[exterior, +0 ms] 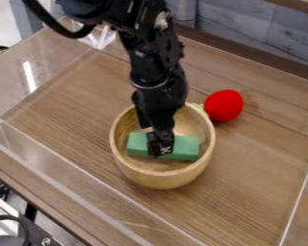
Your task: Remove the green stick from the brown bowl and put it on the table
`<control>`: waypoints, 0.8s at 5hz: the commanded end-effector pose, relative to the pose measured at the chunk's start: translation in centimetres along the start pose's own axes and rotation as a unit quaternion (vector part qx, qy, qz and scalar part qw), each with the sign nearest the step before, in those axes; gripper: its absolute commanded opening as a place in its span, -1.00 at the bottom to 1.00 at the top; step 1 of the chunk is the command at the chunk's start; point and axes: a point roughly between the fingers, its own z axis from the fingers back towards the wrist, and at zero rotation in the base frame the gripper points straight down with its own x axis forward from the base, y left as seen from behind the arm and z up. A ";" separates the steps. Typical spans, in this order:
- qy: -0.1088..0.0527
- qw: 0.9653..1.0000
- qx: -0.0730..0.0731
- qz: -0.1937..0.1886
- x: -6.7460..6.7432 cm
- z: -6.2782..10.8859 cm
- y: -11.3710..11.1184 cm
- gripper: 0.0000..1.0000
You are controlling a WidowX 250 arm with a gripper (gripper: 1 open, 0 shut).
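Lying flat in brown bowl, mint-green stick

Grey plank wall runs behind the setup, and clear acrylic walls catch some glare.

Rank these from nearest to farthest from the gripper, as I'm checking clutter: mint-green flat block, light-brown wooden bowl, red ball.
1. Mint-green flat block: directly under the open gripper, inside the bowl.
2. Light-brown wooden bowl: surrounding the gripper.
3. Red ball: on the table, beyond the bowl's right rim.
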 end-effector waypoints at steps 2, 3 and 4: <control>-0.019 1.000 0.005 0.006 0.4 -0.3 0.5 1.00; -0.025 1.000 0.001 0.011 0.4 -0.3 0.5 1.00; -0.031 0.999 -0.004 0.017 0.5 -0.3 0.5 1.00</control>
